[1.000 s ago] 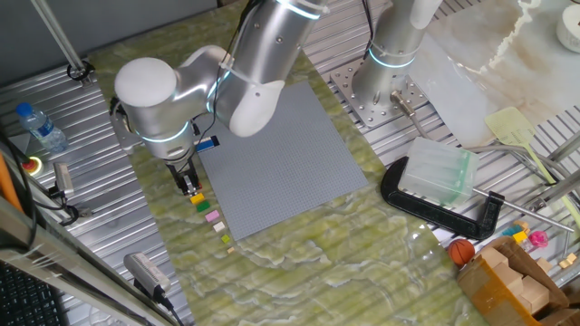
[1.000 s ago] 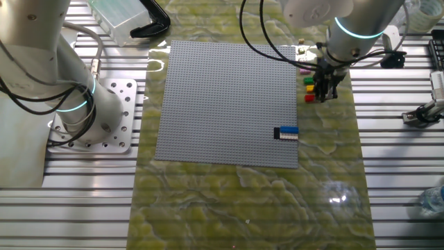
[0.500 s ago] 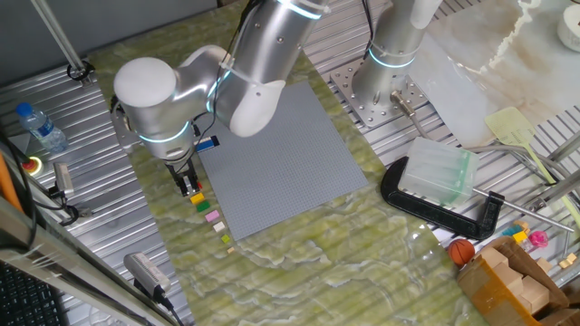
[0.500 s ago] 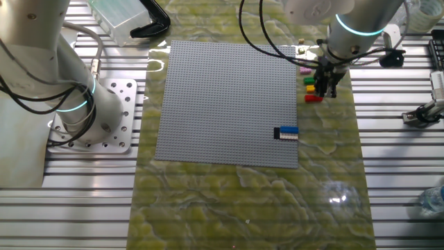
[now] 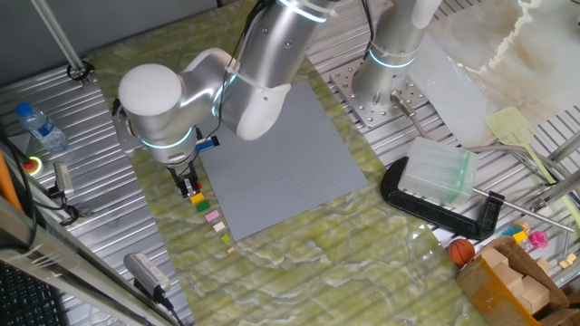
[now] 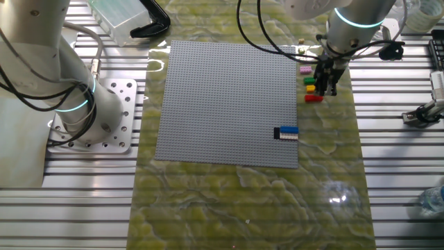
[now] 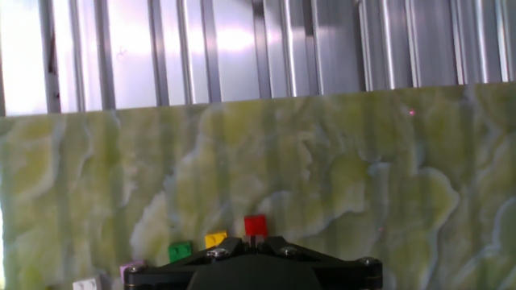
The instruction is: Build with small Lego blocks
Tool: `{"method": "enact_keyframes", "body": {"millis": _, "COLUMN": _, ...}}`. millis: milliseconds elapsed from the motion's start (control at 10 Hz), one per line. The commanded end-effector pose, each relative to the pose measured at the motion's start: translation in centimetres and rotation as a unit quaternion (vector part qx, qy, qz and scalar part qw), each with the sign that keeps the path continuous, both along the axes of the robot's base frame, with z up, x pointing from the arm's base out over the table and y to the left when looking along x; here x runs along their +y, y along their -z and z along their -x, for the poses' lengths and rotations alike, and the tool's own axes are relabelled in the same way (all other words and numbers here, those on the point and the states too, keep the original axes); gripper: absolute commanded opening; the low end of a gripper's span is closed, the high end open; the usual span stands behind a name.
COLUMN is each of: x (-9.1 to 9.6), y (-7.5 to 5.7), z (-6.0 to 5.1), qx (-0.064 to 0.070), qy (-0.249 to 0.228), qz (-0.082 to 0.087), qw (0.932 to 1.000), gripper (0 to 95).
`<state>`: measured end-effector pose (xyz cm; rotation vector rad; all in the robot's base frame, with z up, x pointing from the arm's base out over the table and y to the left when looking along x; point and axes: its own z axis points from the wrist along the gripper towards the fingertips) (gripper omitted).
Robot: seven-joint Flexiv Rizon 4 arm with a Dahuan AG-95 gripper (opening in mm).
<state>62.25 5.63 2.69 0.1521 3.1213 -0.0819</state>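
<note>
Hand view shows the red brick [image 7: 255, 225], yellow brick [image 7: 215, 239] and green brick [image 7: 180, 251] in a row on my desk [image 7: 322, 161], running toward 8 o'clock. My claw [image 6: 325, 89] hangs over them; it is closed.

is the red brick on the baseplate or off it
Off it. The red brick lies on the green marbled mat beside the grey baseplate, below the gripper, in line with the other loose bricks.
</note>
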Motion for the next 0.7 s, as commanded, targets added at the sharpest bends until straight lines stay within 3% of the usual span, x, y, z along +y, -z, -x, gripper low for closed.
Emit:
{"method": "enact_keyframes", "body": {"millis": 100, "x": -0.01, "y": -0.18, "z": 0.07, "qx": -0.003, "qy": 0.008, "qz": -0.002, "qw": 1.0000, "gripper": 0.0}}
{"method": "enact_keyframes", "body": {"millis": 700, "x": 0.08, "y": -0.64, "z": 0.25, "qx": 0.000, "qy": 0.017, "qz": 0.002, "qw": 0.9998, "gripper": 0.0}}
